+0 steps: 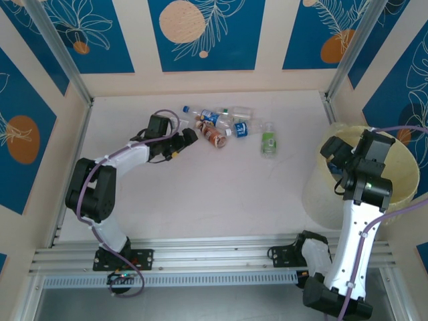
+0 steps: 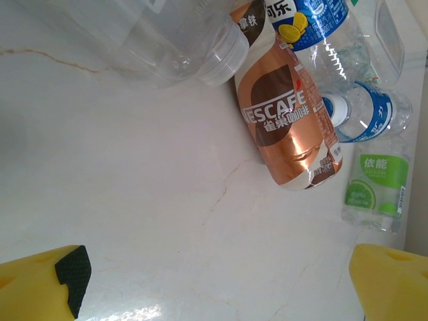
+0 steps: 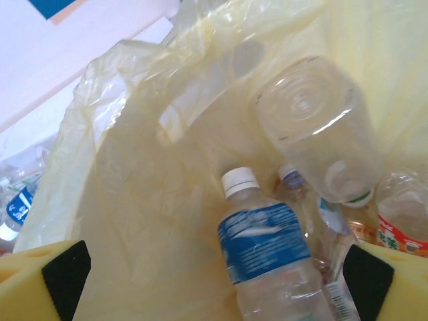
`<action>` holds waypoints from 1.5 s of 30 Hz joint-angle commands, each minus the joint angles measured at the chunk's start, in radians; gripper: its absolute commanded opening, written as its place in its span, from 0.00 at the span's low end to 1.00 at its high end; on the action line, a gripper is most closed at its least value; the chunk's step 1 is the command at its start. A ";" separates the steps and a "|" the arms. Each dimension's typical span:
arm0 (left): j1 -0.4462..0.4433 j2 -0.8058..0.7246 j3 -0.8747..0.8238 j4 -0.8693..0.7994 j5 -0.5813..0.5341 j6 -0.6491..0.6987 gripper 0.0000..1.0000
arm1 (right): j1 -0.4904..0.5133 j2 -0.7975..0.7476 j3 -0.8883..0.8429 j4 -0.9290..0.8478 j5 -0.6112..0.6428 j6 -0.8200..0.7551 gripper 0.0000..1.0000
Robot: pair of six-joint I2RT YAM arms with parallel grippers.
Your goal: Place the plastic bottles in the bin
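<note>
R hand (image 3: 214,281) wide open over bin (image 3: 134,167); clear bottle (image 3: 314,127) loose just below, w/in bin.

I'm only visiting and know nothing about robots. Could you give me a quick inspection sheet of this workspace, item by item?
Surface: white, faintly veined table.
Job's things: a cluster of plastic bottles lies on the far part of the table, with a green-labelled one at its right end; more bottles lie inside the bag-lined bin.
Clutter: nothing seen.
Grippers: left gripper open and empty, beside the cluster; right gripper open over the bin.
Cables: purple cables run along both arms.
Surroundings: blue patterned wall panels, metal frame.
</note>
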 commanded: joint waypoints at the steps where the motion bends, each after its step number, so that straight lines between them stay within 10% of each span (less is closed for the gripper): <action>1: 0.014 -0.006 -0.012 0.011 0.017 -0.012 1.00 | -0.001 -0.034 0.023 0.012 0.071 0.019 1.00; 14: 0.019 -0.003 -0.011 0.010 0.011 -0.021 1.00 | 0.003 -0.127 0.034 0.081 0.057 0.033 1.00; 31: 0.051 -0.022 -0.006 0.006 -0.005 -0.027 1.00 | 0.064 -0.248 -0.155 0.479 -0.666 0.113 1.00; 39: 0.126 0.012 0.053 0.001 -0.285 -0.132 1.00 | 0.271 -0.224 -0.216 0.532 -0.656 0.064 1.00; 45: 0.128 0.169 0.247 -0.112 -0.375 -0.262 1.00 | 0.545 -0.159 -0.207 0.493 -0.427 -0.056 1.00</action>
